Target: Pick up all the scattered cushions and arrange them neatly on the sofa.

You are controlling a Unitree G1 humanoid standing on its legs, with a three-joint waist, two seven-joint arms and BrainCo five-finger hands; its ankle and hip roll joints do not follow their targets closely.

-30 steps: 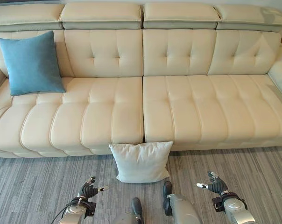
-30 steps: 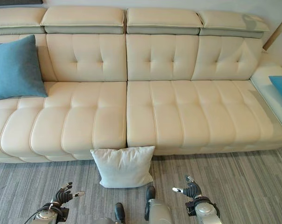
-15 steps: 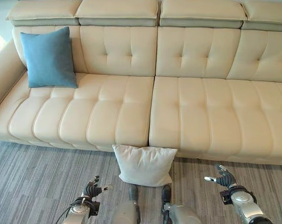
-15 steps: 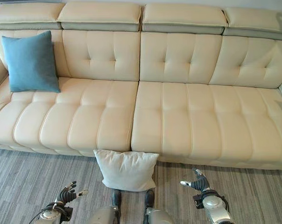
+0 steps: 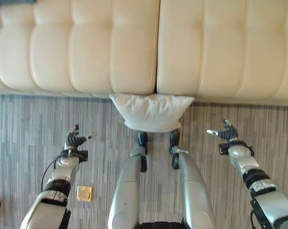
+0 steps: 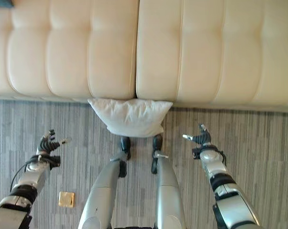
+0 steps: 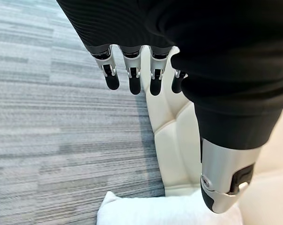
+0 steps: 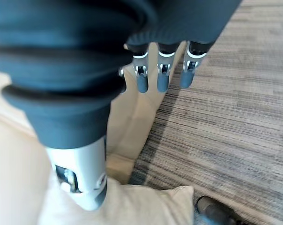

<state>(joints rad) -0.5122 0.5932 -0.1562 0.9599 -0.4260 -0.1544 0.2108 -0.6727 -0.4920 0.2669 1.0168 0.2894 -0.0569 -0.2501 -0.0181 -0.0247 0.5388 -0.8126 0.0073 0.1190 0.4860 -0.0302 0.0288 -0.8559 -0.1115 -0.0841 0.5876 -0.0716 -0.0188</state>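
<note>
1. Left eye view: I see a white cushion (image 5: 151,111) on the grey carpet (image 5: 29,124), leaning against the front of the cream sofa (image 5: 87,47) at its centre seam. My left hand (image 5: 75,141) and right hand (image 5: 226,133) hover on either side, well apart from it, fingers loosely spread, empty.
2. Right eye view: a small gold square (image 6: 66,199) lies on the carpet near my left arm.
3. Left wrist view: fingers (image 7: 132,77) hang straight, the cushion beyond.
4. Right wrist view: fingers (image 8: 162,77) relaxed. I judge the cushion light and soft; I'd squeeze its two side edges.
</note>
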